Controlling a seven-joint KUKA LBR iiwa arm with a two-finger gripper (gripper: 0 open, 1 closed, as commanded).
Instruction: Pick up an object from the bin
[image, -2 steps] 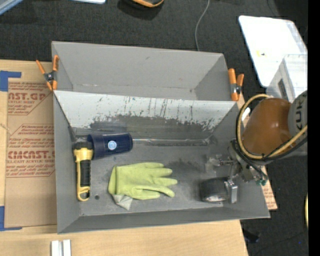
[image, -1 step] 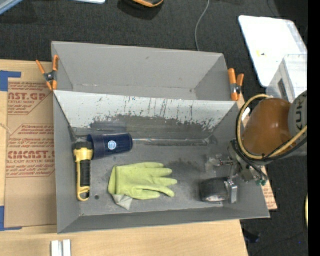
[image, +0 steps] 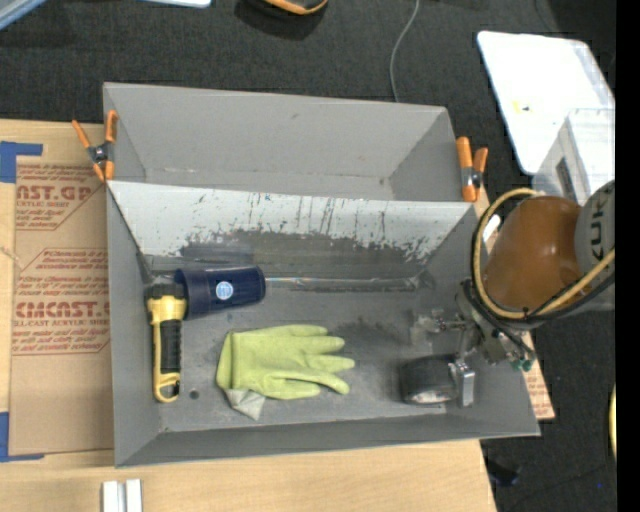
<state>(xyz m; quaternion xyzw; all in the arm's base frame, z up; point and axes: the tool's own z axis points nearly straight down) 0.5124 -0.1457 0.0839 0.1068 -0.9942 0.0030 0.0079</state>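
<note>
The end effector (image: 462, 372) was seen low in the bin (image: 290, 140), at the floor's corner at the view's lower right, w/ the orange-covered wrist (image: 535, 255) above the bin's right edge. A small dark grey, blocky obj. (image: 420, 381) lay just beside it, on the side away from the arm. Whether the two were touching could not be settled. Nor could it be told whether the end effector was apart, together or clamped on that obj., so no hold is claimed.

The other things were well apart from it. A yellow-green glove (image: 285, 362) lay mid-floor near the front edge w/ a grey scrap (image: 245, 403) under its cuff. A blue cylinder (image: 222, 290) and a yellow-and-black handled tool (image: 163, 345) lay toward the left edge.

Risks, as judged from here:
- The dark obj. sat close to where the floor meets the right and front walls. A closing move that is not centred could shove it along the floor instead of trapping it.
- If the obj. were caught by an edge only, it would prob. twist or drop on lifting.
- The sloped wall could be struck or scraped in so tight a corner, esp. if the descent were offset.
- The wrist cables hung near the right rim, so a snag there was poss.
</note>
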